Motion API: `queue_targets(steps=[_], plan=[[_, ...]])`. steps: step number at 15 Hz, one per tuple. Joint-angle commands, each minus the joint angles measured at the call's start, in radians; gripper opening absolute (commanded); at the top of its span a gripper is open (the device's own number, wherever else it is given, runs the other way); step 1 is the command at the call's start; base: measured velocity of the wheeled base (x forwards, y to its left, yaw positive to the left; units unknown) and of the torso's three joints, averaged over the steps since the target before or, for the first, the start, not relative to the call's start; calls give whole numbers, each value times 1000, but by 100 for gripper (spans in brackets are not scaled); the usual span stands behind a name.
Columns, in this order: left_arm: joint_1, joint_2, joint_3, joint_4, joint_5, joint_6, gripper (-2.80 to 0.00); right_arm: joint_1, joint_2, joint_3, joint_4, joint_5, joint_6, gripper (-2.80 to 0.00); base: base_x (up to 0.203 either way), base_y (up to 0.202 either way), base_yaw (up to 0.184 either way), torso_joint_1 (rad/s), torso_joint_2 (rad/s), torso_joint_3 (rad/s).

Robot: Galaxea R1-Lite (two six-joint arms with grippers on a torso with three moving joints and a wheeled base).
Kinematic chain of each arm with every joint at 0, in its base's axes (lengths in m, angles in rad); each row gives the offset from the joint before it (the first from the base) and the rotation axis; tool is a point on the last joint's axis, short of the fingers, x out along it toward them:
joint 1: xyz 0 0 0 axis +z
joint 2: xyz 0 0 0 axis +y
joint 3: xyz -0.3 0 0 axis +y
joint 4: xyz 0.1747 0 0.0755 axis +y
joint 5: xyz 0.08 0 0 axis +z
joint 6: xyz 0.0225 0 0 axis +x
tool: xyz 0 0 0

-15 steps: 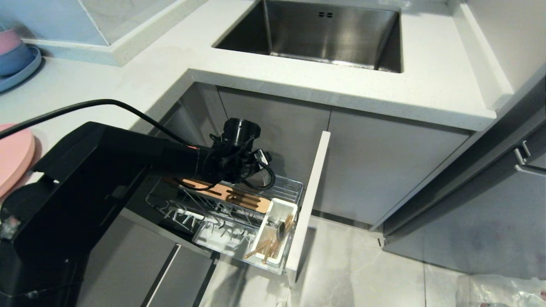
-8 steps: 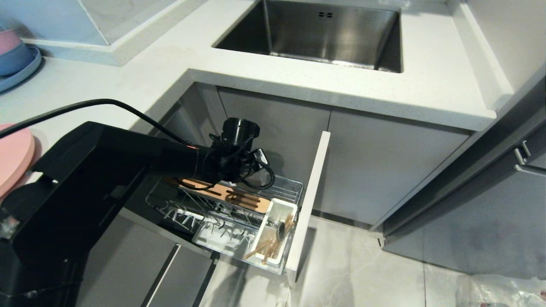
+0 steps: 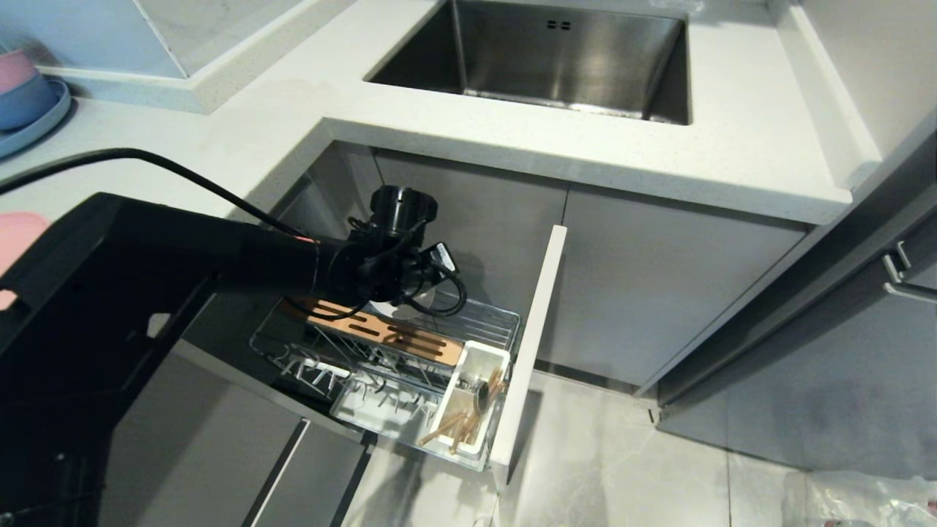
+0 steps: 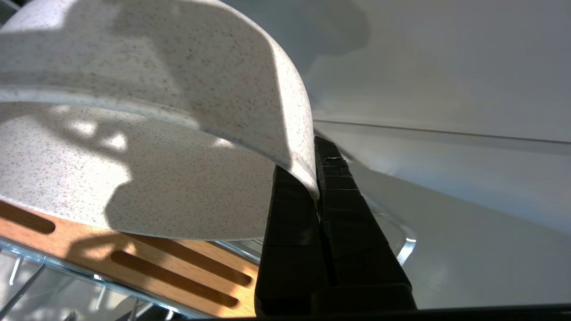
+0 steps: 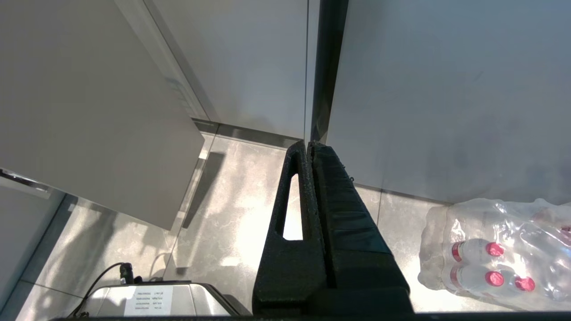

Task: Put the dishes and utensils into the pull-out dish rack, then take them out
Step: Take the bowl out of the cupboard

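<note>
My left gripper [image 4: 314, 178] is shut on the rim of the speckled cream-white bowl [image 4: 134, 169], just above the slotted wood strip [image 4: 147, 267] of the pull-out dish rack [image 3: 498, 322]. In the head view the left wrist [image 3: 388, 271] covers the fingers, and only a sliver of the bowl [image 3: 388, 310] shows beneath it. The white utensil cup [image 3: 479, 355] holds the chopsticks [image 3: 457, 428] and the spoon [image 3: 483, 395]. The pink plate [image 3: 15, 234] lies on the counter at the far left, mostly behind the arm. My right gripper [image 5: 308, 145] hangs shut and empty over the floor.
The rack's pale front panel [image 3: 538, 329] stands out from the cabinet. The steel sink [image 3: 542, 58] is above it. A blue plate with stacked bowls [image 3: 25, 102] sits at the counter's far left. A pack of water bottles [image 5: 499, 254] lies on the floor.
The left wrist has risen a little and drawn back to the left over the rack. The arm now covers more of the pink plate.
</note>
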Motion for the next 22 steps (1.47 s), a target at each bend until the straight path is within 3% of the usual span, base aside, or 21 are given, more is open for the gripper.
queue_targets(steps=[1, 9, 12, 15, 17, 22], plan=[[-11, -70, 15, -1, 3, -4, -280, 1, 1, 2, 0, 0, 1, -280, 0, 0, 0, 0, 0, 0], [-167, -496, 159, 8, 46, 11, -280, 0, 1, 2, 0, 0, 0, -280, 0, 0, 0, 0, 0, 0], [-265, -700, 213, 6, 89, 88, -280, 0, 1, 2, 0, 0, 0, -280, 0, 0, 0, 0, 0, 0], [-281, -870, 235, 8, 105, 186, -280, 0, 1, 2, 0, 0, 1, -280, 0, 0, 0, 0, 0, 0], [-180, -947, 251, 24, 100, 266, -280, 0, 1, 2, 0, 0, -1, -280, 0, 0, 0, 0, 0, 0], [217, -1056, 235, 154, 47, 495, -280, 1, 1, 2, 0, 0, 0, -280, 0, 0, 0, 0, 0, 0]])
